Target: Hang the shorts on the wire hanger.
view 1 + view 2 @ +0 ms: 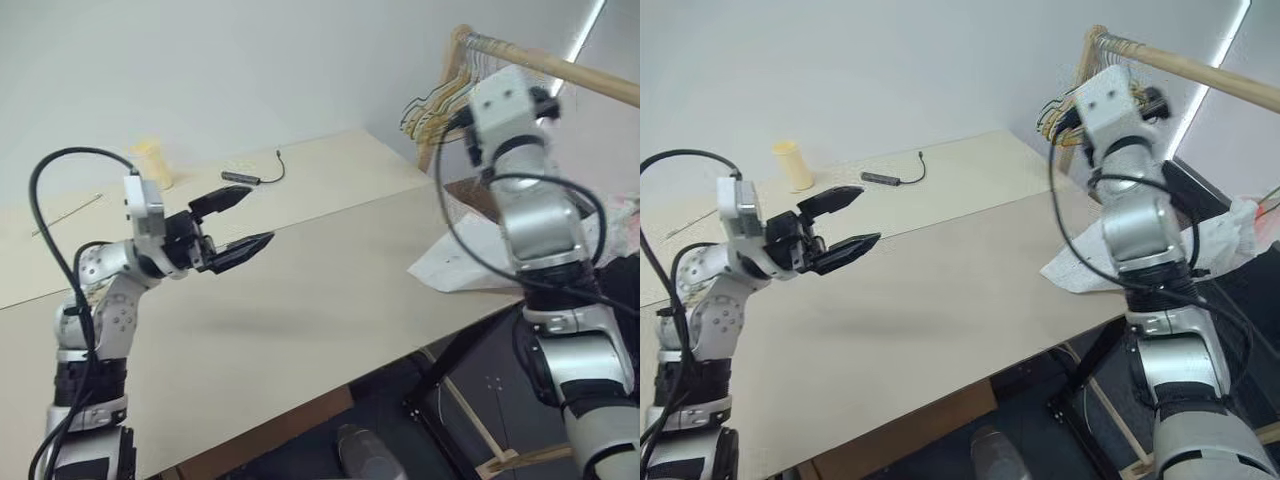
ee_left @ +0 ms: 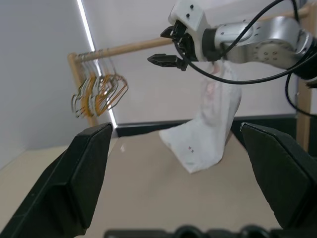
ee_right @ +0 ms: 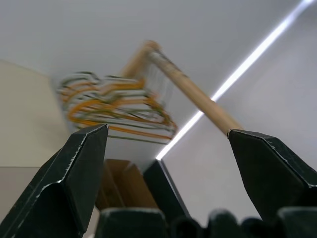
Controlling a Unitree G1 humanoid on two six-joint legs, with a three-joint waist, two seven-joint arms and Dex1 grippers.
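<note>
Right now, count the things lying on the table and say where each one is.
3. A yellow cup stands at the far edge, a dark cable lies beside it, and the white shorts drape over the near right corner. The right arm may hide others.

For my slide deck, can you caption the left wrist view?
Open right gripper raised near the wooden rail, white shorts draped beneath, bunched hangers at the rail's end.

White shorts (image 2: 208, 129) draped off table edge
</note>
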